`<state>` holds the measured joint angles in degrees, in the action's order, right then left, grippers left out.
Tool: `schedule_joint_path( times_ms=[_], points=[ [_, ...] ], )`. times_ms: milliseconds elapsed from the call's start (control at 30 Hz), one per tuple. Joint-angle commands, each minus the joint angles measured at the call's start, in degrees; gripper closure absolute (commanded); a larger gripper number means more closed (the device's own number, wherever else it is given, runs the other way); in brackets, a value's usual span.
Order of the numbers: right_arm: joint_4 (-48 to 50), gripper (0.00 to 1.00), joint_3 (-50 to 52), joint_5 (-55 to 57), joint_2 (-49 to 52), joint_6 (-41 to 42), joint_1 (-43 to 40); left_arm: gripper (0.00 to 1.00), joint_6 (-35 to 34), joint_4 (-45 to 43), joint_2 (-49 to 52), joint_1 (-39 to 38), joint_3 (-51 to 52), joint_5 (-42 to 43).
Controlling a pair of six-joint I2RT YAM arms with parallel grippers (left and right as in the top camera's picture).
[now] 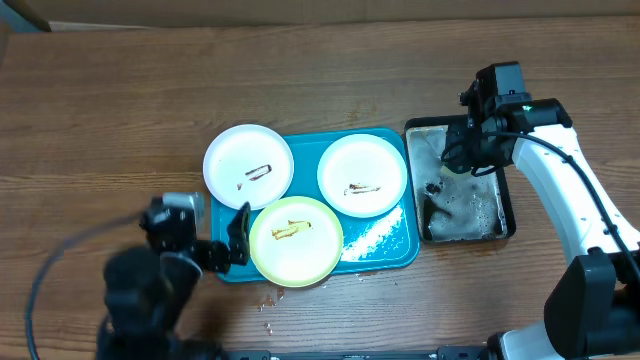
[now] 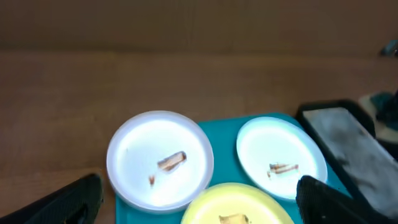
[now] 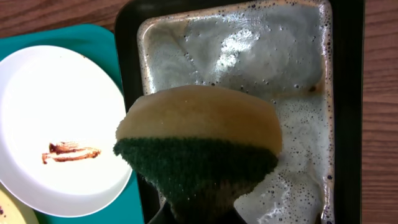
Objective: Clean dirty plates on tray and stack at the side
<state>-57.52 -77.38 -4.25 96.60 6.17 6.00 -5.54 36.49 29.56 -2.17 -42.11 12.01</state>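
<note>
**Teal tray holds three smeared plates; sponge gripped over the suds**

Overhead: the tray (image 1: 390, 240) lies with its long axis across the table, left to right. All three plates are on it: a white plate (image 1: 248, 165) at the far left overhanging the rim, a second white plate (image 1: 362, 175) at the far right, and a yellow-green plate (image 1: 295, 240) at the near edge between them. Each has a brown smear. The right gripper (image 1: 452, 158) hangs over the black wash tray (image 1: 507, 222), which sits just beside the teal tray's right end. The left gripper (image 1: 236, 238) is just beside the yellow-green plate's left edge.

Left wrist: both dark fingers (image 2: 71, 200) stand wide apart with nothing between them, so this gripper is released. The plates lie ahead of it.

Right wrist: the sponge (image 3: 199, 121), yellow above and green scourer below, is clenched by this gripper over the foam. Its long axis runs side to side. The right-hand white plate lies just to its left, across the two rims, so I judge the right arm the nearer one for scrubbing it. The plate is round with no long axis of its own, and its smear (image 3: 69, 151) runs roughly parallel to the sponge.
</note>
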Motion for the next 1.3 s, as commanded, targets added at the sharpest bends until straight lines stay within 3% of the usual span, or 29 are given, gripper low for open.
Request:
schedule_joint_path(
  times_ms=[0,200,333,633,1100,1267],
  points=[
    [0.13,0.96,-1.44,-0.11,-1.14,-0.2,-0.24,0.0,0.9,6.14,11.67,-0.11,-11.41,2.29],
    [-0.31,0.96,-1.44,-0.11,-1.14,-0.2,-0.24,0.0,0.74,15.61,27.15,-0.11,-25.18,3.08],
    [-0.96,0.96,-1.44,-0.11,-1.14,-0.2,-0.24,0.0,7.43,16.85,31.01,-0.11,-27.82,9.35],
    [-1.6,0.96,-1.44,-0.13,-1.14,-0.2,-0.24,0.0,3.43,17.73,32.7,-0.11,-28.24,8.41],
    [-1.88,0.96,-1.44,-0.55,-1.14,-0.2,-0.24,0.0,3.48,21.9,41.33,-0.39,-28.24,11.85],
    [-2.51,0.96,-1.44,-0.55,-1.14,-0.2,-0.24,0.0,5.79,21.51,45.53,-4.63,-28.24,7.61]
  ],
)
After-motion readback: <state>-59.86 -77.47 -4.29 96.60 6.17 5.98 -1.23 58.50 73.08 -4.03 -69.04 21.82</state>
